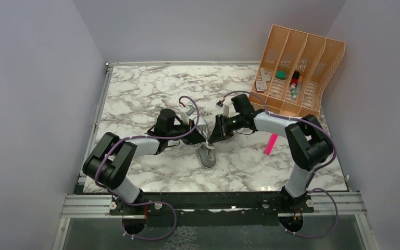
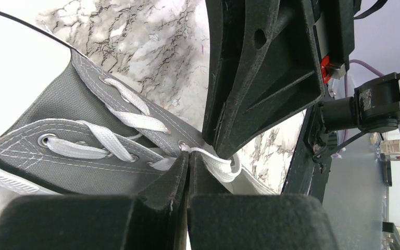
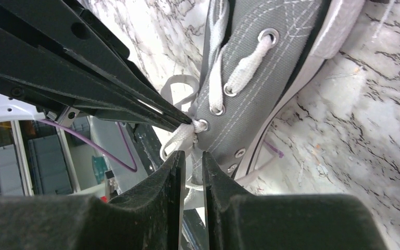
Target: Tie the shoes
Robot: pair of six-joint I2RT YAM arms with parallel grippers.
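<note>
Grey canvas sneaker (image 1: 207, 155), white laces (image 2: 135, 121)

**How we find things laid out on the table**

We see the shoe (image 1: 207, 156) lying near the middle of the table (image 1: 135, 94), between the 2 arms, its length running from near to far. The left gripper (image 2: 188, 165) reaches in from the left and the right gripper (image 3: 191, 159) from the right. They meet tip to tip over the shoe's middle, at the laces (image 2: 135, 121) by the top eyelets. 1 lace passes through the left gripper's tip, just beside the right gripper's. A pen (image 1: 271, 144) lies right of the shoe, well apart. An organizer (image 1: 312, 91) stands at the far right corner, with small items in its compartments.
</note>
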